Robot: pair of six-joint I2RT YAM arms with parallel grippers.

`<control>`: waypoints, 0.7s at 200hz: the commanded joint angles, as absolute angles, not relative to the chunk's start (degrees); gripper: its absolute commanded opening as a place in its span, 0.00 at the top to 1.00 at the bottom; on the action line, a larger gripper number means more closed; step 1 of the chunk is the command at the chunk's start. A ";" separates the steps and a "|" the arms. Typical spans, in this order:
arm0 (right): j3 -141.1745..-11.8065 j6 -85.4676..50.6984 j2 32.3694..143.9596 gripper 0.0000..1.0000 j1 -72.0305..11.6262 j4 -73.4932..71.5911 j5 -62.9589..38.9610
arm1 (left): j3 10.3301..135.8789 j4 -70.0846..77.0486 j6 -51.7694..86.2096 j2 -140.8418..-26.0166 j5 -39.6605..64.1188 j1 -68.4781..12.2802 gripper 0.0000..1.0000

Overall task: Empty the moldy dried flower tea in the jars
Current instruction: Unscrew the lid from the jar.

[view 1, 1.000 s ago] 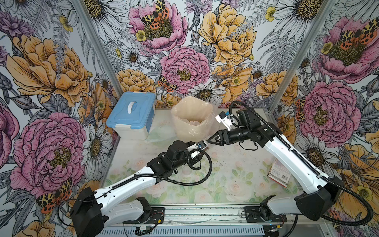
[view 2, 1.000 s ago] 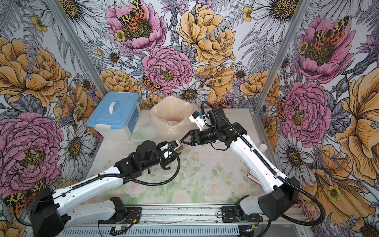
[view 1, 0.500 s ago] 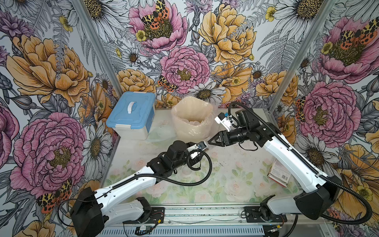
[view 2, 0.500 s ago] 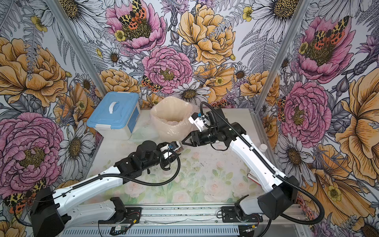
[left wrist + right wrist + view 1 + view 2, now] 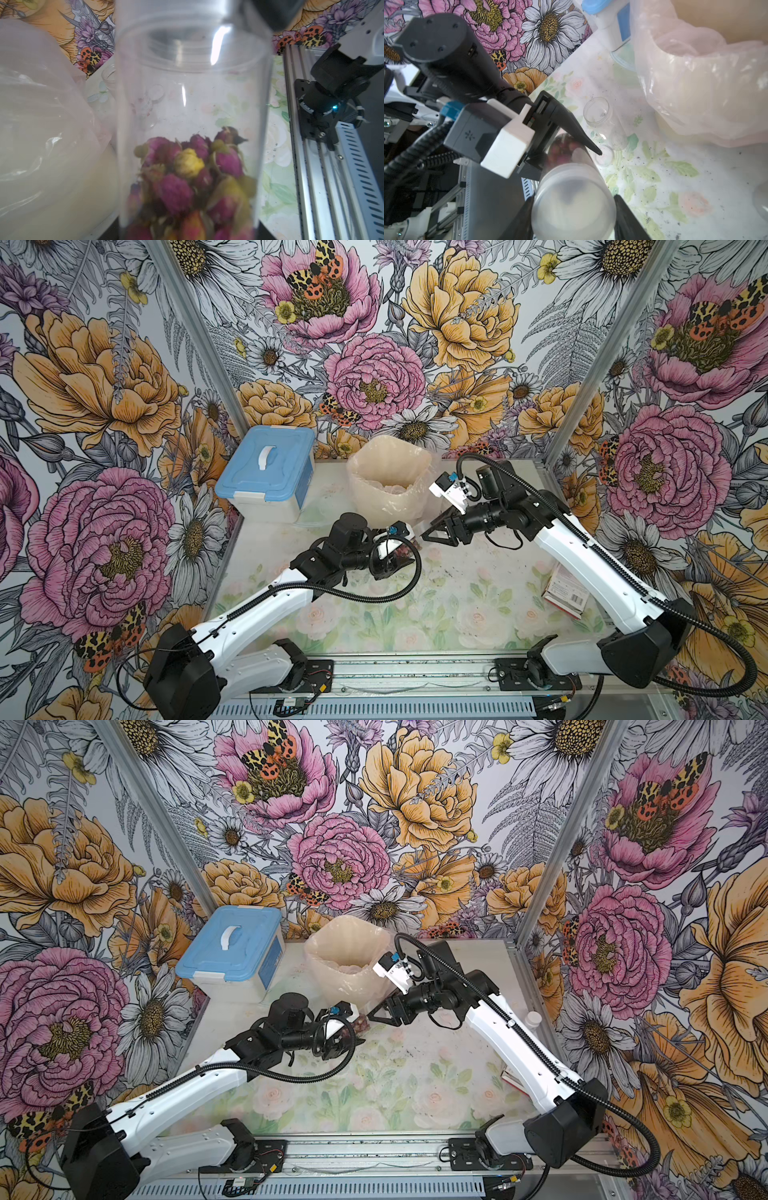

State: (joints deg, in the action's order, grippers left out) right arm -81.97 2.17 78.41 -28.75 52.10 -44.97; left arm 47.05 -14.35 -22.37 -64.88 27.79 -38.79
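Observation:
My left gripper is shut on a clear jar, held tilted well above the table in front of the bin. Dark pink and yellow buds, the moldy dried flower tea, fill the gripped end, also visible as tea in a top view. My right gripper is shut on the jar's translucent-white lid, one black finger on each side. In both top views the right gripper meets the jar's far end. Two empty jars lie on the table near the bin.
A bag-lined bin stands at the back centre, with a blue-lidded box to its left. A loose lid lies by the empty jars. A carton and a small white-capped bottle sit at the right edge. Dark specks dot the table.
The right gripper's jaws have narrowed onto the jar's lid. The left arm and the jar have moved and turned a little.

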 commanded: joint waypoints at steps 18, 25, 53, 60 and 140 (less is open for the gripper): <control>-83.02 14.42 77.20 0.79 -28.82 52.45 -40.06 | 50.38 -19.61 -20.28 -65.78 41.35 -36.50 0.66; -82.86 15.20 77.11 0.81 -28.92 52.53 -39.89 | 50.60 -19.97 -20.36 -65.96 41.92 -36.27 0.66; -82.27 16.30 77.00 0.84 -29.35 52.70 -38.28 | 50.97 -20.10 -20.42 -66.38 40.92 -35.95 0.66; -82.35 15.78 77.04 0.84 -29.50 52.65 -38.06 | 51.06 -20.13 -20.61 -66.44 39.27 -35.96 0.66; -86.51 -3.70 75.17 0.04 -28.64 52.38 -42.95 | 49.92 -18.27 -27.03 -64.87 14.70 -40.66 0.66</control>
State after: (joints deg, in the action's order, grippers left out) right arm -84.29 3.97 77.71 -29.26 53.30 -42.04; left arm 49.36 -19.38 -24.91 -66.37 22.55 -40.05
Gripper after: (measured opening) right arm 0.903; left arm 0.559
